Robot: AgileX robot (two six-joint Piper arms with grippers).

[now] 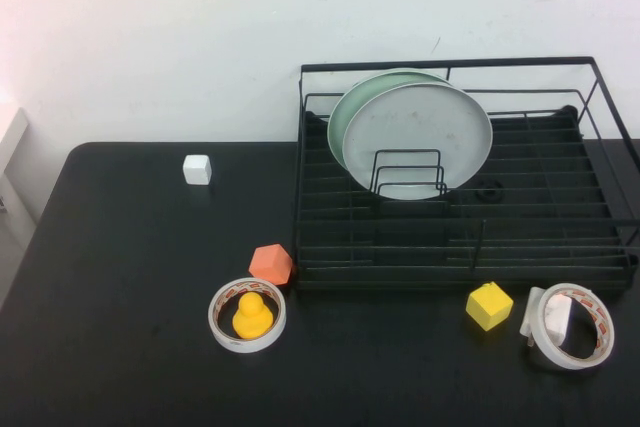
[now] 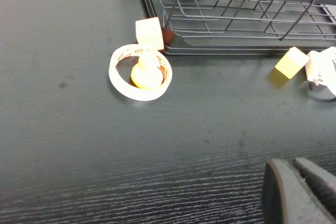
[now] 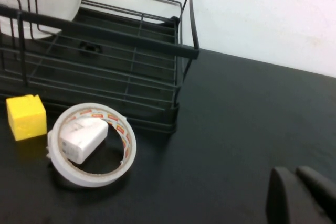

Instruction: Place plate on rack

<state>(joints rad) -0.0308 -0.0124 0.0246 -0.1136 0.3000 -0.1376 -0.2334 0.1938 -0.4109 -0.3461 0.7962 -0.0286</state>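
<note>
The plate [image 1: 420, 137] stands on edge inside the rack [image 1: 460, 267], leaning against the upright wire loops [image 1: 408, 172], with a mint-green plate [image 1: 350, 112] just behind it and touching it. The rack sits at the back of the black table [image 1: 120, 347], by the white wall.

Just left of the rack's front left corner lies an orange block [image 1: 271, 264], and beside that a tape roll [image 1: 247, 315] ringing a yellow duck [image 1: 252, 317]. In front of the rack's right end sit a yellow cube [image 1: 489, 305] and a second tape roll [image 1: 570, 339] around a white plug [image 1: 553, 319]. A white cube [image 1: 197, 169] lies well left of the rack.

The left gripper [image 2: 302, 192] hovers over bare table, well in front of the rack, fingers together. The right gripper [image 3: 302, 195] hangs over the table off the rack's right corner, fingers also together, holding nothing.
</note>
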